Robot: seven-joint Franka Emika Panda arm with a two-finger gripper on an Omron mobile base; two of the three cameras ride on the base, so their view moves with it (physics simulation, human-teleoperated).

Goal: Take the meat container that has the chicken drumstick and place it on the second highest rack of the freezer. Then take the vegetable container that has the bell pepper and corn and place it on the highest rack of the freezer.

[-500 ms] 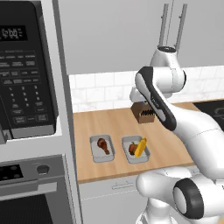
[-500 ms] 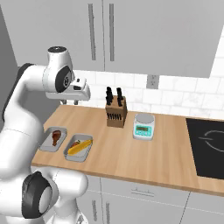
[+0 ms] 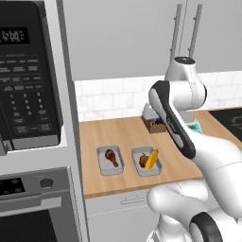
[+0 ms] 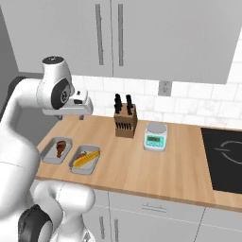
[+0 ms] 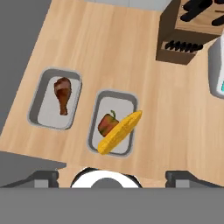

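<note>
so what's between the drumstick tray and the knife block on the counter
Just bare wood between the drumstick tray and knife block; the vegetable tray with corn lies off to the side, in the right base view.

The microwave (image 3: 28,75) display and keypad markings are too blurred to read.

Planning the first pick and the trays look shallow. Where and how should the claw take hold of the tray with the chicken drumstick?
Probably from above, on a long rim of the meat container, jaws straddling the thin wall. The tray lies flat and shallow; the chicken drumstick lies along the middle, leaving the rims bare. The outer long rim, away from the vegetable container, gives more room.
</note>
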